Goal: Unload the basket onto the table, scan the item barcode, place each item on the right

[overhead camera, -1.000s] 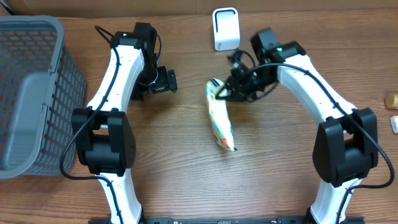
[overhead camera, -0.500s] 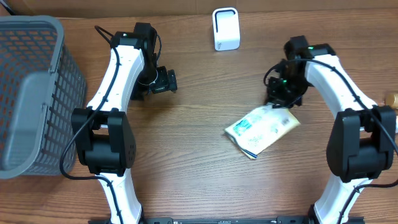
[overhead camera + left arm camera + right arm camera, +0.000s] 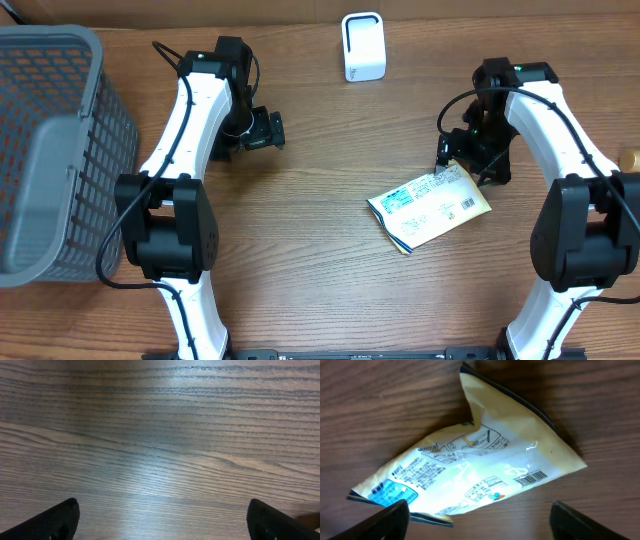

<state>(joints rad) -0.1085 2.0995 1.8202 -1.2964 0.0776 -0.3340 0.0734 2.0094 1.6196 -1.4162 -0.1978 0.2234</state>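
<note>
**Packet flat on the table, both grippers wide**

At the far left of the wooden table [image 3: 300, 250] stands a grey mesh basket [image 3: 50, 150], right beside the left arm. Just to its right the left arm reaches towards the back of the table, and the left gripper [image 3: 270, 130] hangs over bare wood. In the left wrist view its two dark fingertips [image 3: 62, 519] sit at the bottom corners of the picture, spread wide, with nothing but wood grain between them.

At the back edge, near the middle, stands a white scanner [image 3: 362, 46], upright and alone.

To the right of centre lies the packet [image 3: 430, 208], a pale yellow and white pouch, flat on the table and turned at a slant, with its blue-marked end towards the middle of the table. Its printed side faces up: the right wrist view shows the barcode [image 3: 531, 478] near the packet's right-hand end.

The right gripper [image 3: 470, 160] is just beside the packet's upper right corner. From its own camera its fingers [image 3: 387, 520] stand far apart and hold nothing; the packet lies beyond them.

At the far right edge sits a small brown object [image 3: 629, 160], partly cut off.
</note>
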